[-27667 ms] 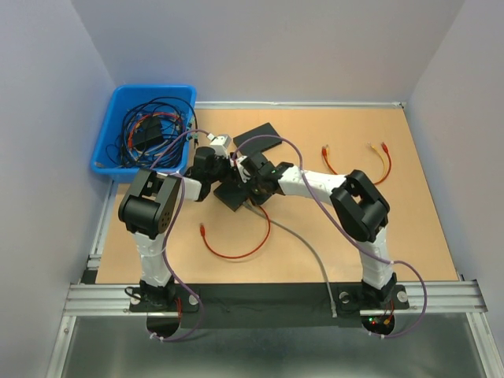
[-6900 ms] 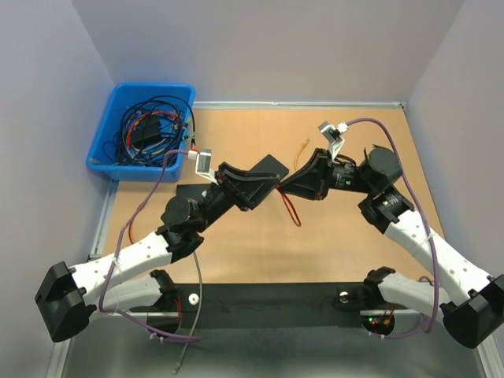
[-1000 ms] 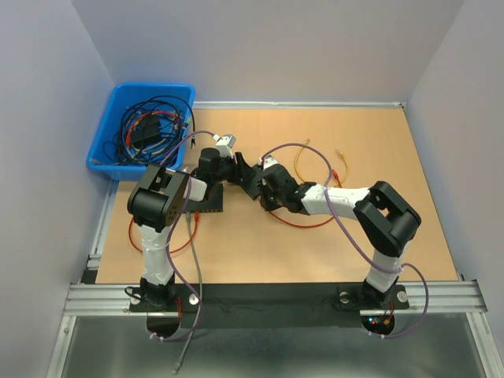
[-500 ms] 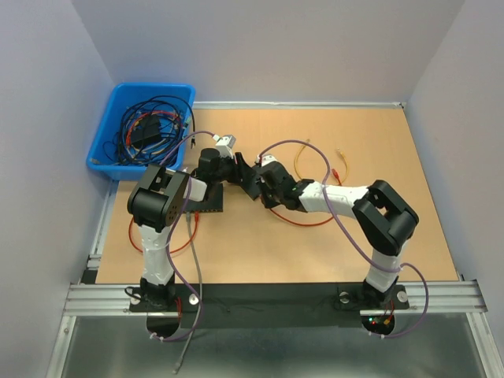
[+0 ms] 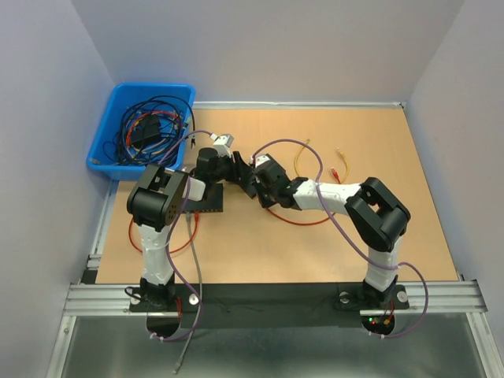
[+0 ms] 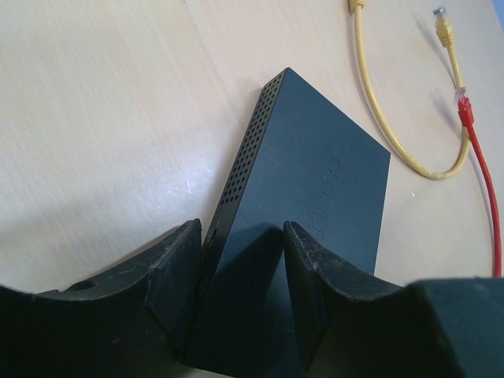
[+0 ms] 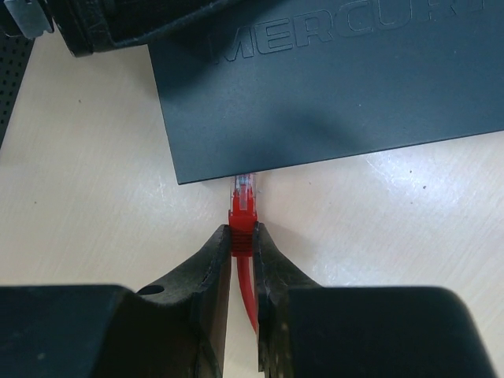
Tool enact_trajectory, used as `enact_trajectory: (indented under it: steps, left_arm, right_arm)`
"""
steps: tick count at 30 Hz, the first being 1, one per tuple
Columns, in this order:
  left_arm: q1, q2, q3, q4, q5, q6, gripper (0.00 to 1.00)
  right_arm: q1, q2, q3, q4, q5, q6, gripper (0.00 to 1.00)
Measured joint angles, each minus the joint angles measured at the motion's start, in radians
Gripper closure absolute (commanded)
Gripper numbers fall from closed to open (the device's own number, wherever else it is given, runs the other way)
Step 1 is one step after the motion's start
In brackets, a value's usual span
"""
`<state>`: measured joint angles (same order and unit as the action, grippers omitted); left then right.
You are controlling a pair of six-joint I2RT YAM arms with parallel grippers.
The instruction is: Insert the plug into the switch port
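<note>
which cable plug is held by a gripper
The red plug pinched in the right gripper, tip at the black switch; the yellow plug and other red plug lie loose.

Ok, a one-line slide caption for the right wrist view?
Right gripper pinching the red plug, its clear tip at the black switch's near edge.

The tan table (image 5: 356, 254) carries a black switch (image 6: 315, 189) just left of centre, a second black switch at nine o'clock and a yellow cable (image 5: 299, 160) at one. A red cable (image 5: 307, 223) curves near centre; a second red cable (image 5: 187, 240) lies at eight.
</note>
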<state>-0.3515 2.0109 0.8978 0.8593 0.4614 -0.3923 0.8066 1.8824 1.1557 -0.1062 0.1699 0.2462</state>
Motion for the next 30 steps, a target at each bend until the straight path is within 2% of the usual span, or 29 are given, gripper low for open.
enact_trajectory:
  steps: [20, 30]
  left_arm:
    - [0.006, 0.008, 0.005, 0.010, 0.012, 0.020, 0.46]
    - [0.002, 0.008, 0.014, -0.003, -0.004, 0.037, 0.47]
  right_arm:
    - [0.006, 0.030, 0.052, -0.023, 0.035, -0.168, 1.00]
    - [0.006, 0.051, 0.119, -0.093, 0.043, -0.190, 1.00]
